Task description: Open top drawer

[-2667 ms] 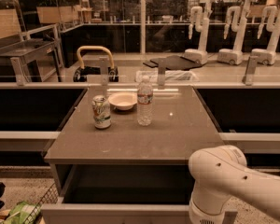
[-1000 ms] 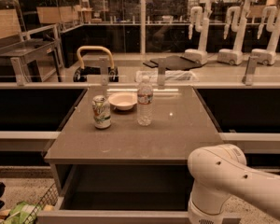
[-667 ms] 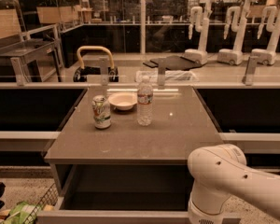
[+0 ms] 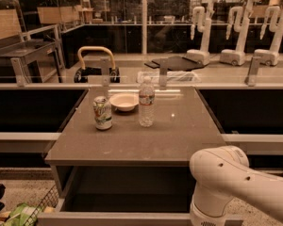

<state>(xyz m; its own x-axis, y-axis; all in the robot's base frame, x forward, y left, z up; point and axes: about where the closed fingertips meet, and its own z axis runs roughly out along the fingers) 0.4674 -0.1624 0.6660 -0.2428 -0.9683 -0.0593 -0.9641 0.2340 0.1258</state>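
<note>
Grey worktop [image 4: 146, 145] at centre carries a can [image 4: 102, 113], bowl [image 4: 124, 101] and bottle [image 4: 146, 102], all towards its back. Beneath, we see the top drawer [image 4: 118, 218] standing open along the bottom edge. A white arm [image 4: 226, 178] crowds the lower right. Its gripper is below the frame, so we cannot tell its state.
</note>
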